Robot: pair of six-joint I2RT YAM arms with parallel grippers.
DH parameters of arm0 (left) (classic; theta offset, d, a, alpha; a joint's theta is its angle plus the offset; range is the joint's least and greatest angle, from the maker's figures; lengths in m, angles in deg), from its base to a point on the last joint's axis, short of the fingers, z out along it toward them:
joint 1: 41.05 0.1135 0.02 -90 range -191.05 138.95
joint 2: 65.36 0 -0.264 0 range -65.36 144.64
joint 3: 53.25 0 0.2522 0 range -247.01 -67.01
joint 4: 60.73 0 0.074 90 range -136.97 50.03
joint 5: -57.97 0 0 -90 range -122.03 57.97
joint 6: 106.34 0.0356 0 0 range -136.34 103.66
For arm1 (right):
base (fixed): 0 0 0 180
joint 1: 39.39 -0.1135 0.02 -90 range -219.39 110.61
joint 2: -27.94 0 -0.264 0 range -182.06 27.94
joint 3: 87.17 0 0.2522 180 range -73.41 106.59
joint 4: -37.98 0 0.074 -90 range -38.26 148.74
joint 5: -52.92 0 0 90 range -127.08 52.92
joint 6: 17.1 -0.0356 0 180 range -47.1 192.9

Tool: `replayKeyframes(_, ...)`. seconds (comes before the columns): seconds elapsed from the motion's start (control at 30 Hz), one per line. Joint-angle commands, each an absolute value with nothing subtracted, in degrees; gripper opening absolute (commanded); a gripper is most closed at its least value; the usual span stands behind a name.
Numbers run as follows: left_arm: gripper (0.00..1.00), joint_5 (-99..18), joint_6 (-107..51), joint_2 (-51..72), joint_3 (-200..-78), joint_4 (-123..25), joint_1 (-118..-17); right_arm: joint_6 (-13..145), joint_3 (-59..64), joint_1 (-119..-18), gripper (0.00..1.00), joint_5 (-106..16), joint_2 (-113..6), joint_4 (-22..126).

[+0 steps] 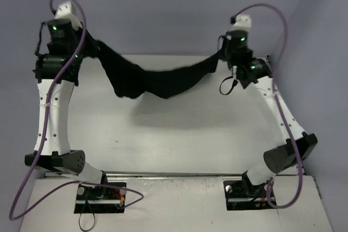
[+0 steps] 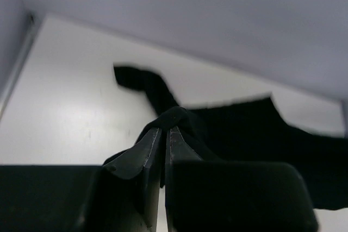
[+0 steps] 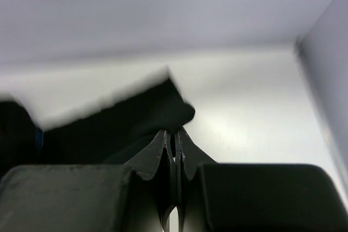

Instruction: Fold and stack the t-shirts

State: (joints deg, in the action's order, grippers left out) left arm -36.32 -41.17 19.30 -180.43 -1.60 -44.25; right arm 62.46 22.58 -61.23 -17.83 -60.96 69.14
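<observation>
Your left gripper (image 1: pixel 90 47) stood in the upper left of the overhead view, clamped onto one end of the black t-shirt (image 1: pixel 157 82). In its own wrist view, you had the left gripper (image 2: pixel 165 130) at lower centre, jaws pressed together on a bunched knob of the t-shirt (image 2: pixel 244 129). From there the cloth spread off to the right, and a narrow strip reached up and left over the pale tabletop (image 2: pixel 65 112).

Across the upper middle of the overhead view the t-shirt hung as a sagging band between your two arms. Its deepest fold was left of centre, and its shadow fell on the tabletop (image 1: pixel 179 134) below.

Your right gripper (image 1: pixel 223 54) was in the upper right, closed on the other end of the cloth. In the right wrist view, the right gripper (image 3: pixel 175 132) had its jaws shut at lower centre. The t-shirt (image 3: pixel 119 118) bulged just above the tips and ran away to the left, with bare tabletop (image 3: pixel 244 96) to the right.
</observation>
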Motion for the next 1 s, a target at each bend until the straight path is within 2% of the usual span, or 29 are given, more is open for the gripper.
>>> replayKeyframes(0.0, 0.0, -40.0, -42.4, 20.3, -199.6, -5.1, -41.5, 70.9, 36.6, -60.5, 0.0, -9.8, -55.6, 69.4)
replayKeyframes(0.17, 0.0, -42.2, -43.1, 21.5, -212.4, -8.0, -41.4, 76.5, 49.7, -60.5, 0.0, -8.6, -54.4, 69.3)
replayKeyframes(0.3, 0.0, -43.0, -41.8, 20.4, -218.6, -8.2, -41.4, 78.7, 55.1, -60.6, 0.0, -8.3, -52.4, 69.2)
replayKeyframes(0.6, 0.0, -43.1, -40.3, 18.2, -227.1, -8.7, -41.4, 80.5, 57.0, -60.6, 0.0, -11.2, -46.8, 69.2)
replayKeyframes(0.97, 0.0, -46.7, -40.8, 16.2, -227.4, -13.0, -41.4, 81.9, 57.6, -60.6, 0.0, -12.8, -44.8, 69.1)
